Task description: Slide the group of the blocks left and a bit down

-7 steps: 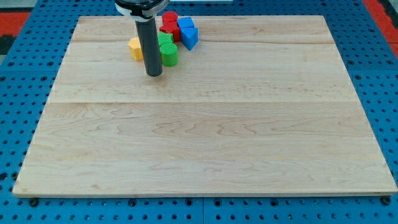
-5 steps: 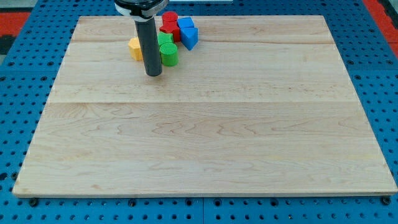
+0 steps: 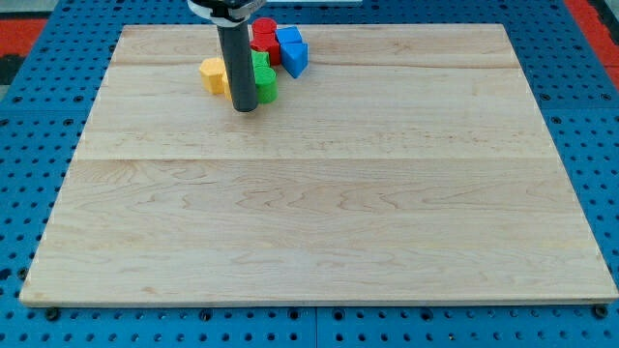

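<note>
Bright, even light; sharp focus.

Two red blocks (image 3: 263, 35), two blue blocks (image 3: 291, 48), two green blocks (image 3: 263, 79), two yellow blocks (image 3: 213, 73).

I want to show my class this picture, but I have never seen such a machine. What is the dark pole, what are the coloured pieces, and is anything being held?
The dark pole is the end of a robot arm. It has no hand, so it holds nothing; it only pushes things by sliding its lower end, my tip, along the surface. There is one camera, looking down at an angle on a wooden board that lies on a blue base with holes.

Near the view's top lies a small cluster of blocks: two yellow blocks at the left, a green block partly behind the pole, a red block, and two blue blocks at the right. My tip rests just below the cluster, between the yellow and green blocks. Whether it touches them cannot be told.
</note>
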Available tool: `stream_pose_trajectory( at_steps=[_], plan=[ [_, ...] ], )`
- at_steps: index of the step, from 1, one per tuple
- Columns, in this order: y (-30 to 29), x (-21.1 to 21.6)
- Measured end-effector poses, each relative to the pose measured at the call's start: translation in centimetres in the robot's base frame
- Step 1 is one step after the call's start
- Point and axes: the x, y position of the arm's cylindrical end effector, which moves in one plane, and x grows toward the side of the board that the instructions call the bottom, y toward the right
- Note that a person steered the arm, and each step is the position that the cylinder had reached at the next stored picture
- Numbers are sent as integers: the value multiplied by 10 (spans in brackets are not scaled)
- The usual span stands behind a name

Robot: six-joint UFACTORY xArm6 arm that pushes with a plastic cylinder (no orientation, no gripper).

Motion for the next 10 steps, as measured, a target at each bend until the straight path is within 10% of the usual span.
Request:
stream_pose_trajectory(
  at_steps=[3,5,10],
  plan=[
    [100,46],
    [217,-10],
    [216,-74]
  ],
)
